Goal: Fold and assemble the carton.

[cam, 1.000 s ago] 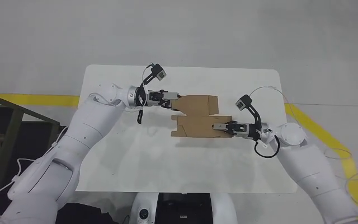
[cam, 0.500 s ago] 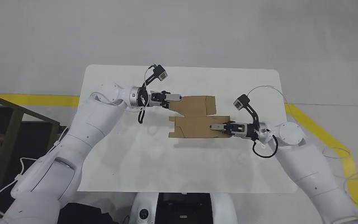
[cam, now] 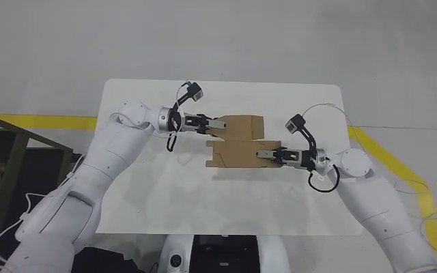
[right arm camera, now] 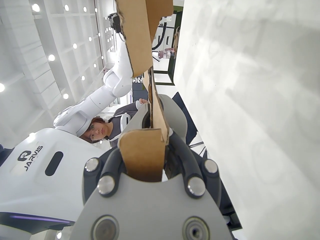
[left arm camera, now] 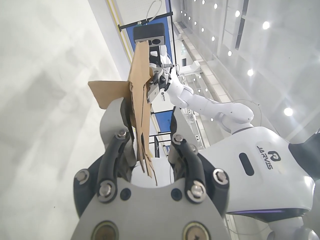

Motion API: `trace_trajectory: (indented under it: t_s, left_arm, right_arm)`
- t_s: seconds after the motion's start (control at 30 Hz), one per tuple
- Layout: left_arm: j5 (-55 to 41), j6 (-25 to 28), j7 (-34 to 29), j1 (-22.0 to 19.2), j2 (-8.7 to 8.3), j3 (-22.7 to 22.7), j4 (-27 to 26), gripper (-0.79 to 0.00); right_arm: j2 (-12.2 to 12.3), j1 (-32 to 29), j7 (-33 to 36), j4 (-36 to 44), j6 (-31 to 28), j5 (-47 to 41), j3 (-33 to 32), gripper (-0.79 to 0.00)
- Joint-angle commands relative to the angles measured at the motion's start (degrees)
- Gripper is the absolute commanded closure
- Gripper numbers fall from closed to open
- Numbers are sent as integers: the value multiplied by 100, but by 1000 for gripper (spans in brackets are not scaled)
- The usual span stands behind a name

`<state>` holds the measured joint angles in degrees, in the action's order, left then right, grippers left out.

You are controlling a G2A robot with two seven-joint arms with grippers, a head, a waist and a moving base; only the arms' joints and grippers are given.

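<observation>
The carton (cam: 242,142) is a flat brown cardboard blank with flaps, held level in the air above the middle of the white table (cam: 150,198). My left gripper (cam: 220,125) is at its far-left edge. In the left wrist view this gripper (left arm camera: 147,111) is open: the carton (left arm camera: 138,83) runs edge-on between the fingers, against one finger and apart from the other. My right gripper (cam: 263,155) is at the near-right part. In the right wrist view it (right arm camera: 157,111) is shut on the carton (right arm camera: 132,26), with one flap bent over the palm.
The table has wide bare areas to the left, right and front of the carton. A dark frame (cam: 13,143) stands on the floor beyond the table's left side, and a yellow floor line (cam: 48,121) runs behind it.
My left gripper has slid slightly further over the carton's far-left edge. The carton and my right gripper have shifted a little to the left.
</observation>
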<state>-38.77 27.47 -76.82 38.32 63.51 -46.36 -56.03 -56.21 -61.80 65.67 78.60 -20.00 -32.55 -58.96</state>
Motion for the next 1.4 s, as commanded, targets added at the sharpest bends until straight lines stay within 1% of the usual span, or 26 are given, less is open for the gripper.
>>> trace_trajectory:
  t_s: [0.0, 0.1, 0.3, 0.4, 0.5, 0.57, 0.73, 0.77, 0.8, 0.83, 0.87, 0.9, 1.03, 1.17, 1.3, 1.37]
  left_arm:
    - [37, -23, -22, -5, 9, 3, 30, -308]
    - [69, -57, -55, -23, 32, 4, 99, -286]
    - [98, -83, -81, -45, 76, -16, 188, -172]
    - [102, -98, -97, -46, 92, -37, 226, -139]
    - [101, -123, -108, -54, 106, -64, 268, -68]
    - [88, -139, -120, -57, 118, -80, 289, 0]
    - [75, -161, -161, -69, 146, -114, 325, 0]
    - [71, -165, -164, -69, 152, -121, 327, 0]
    - [67, -169, -168, -70, 157, -128, 328, 0]
    - [55, -175, -174, -69, 162, -136, 326, 0]
    - [43, -182, -181, -69, 167, -146, 324, 0]
    - [34, -188, -187, -72, 171, -158, 319, 0]
    - [46, -201, -201, -65, 175, -207, 275, 0]
    - [145, -216, -216, -27, 156, -248, 126, 0]
    - [215, -220, -219, 41, 129, -293, -6, 0]
    - [259, -218, -218, 77, 118, -304, -62, 0]
  right_arm:
    - [-3, -3, -1, 7, 4, 21, -10, 0]
    - [-9, -17, -8, 22, 15, 34, -31, 0]
    - [-15, -50, -24, 53, 30, 66, -89, 0]
    - [-22, -52, -11, 66, 47, 76, -102, 0]
    - [-32, -47, 2, 68, 61, 83, -104, 0]
    - [-38, -43, 17, 67, 56, 94, -106, 0]
    - [-51, -48, -5, 62, 66, 129, -124, 0]
    - [-53, -53, -21, 66, 65, 143, -131, -12]
    - [-53, -58, -37, 68, 70, 156, -141, -139]
    - [-53, -65, -57, 68, 75, 164, -156, -357]
    - [-52, -73, -83, 60, 67, 173, -180, -643]
    - [-47, -85, -111, 28, 69, 208, -209, -785]
    - [-3, -157, -361, -139, -4, 466, -428, -785]
    - [66, -237, -536, -195, -175, 804, -724, -785]
    - [121, -291, -528, -1, -457, 953, -987, -785]
    - [134, -293, -424, 136, -562, 942, -1046, -767]
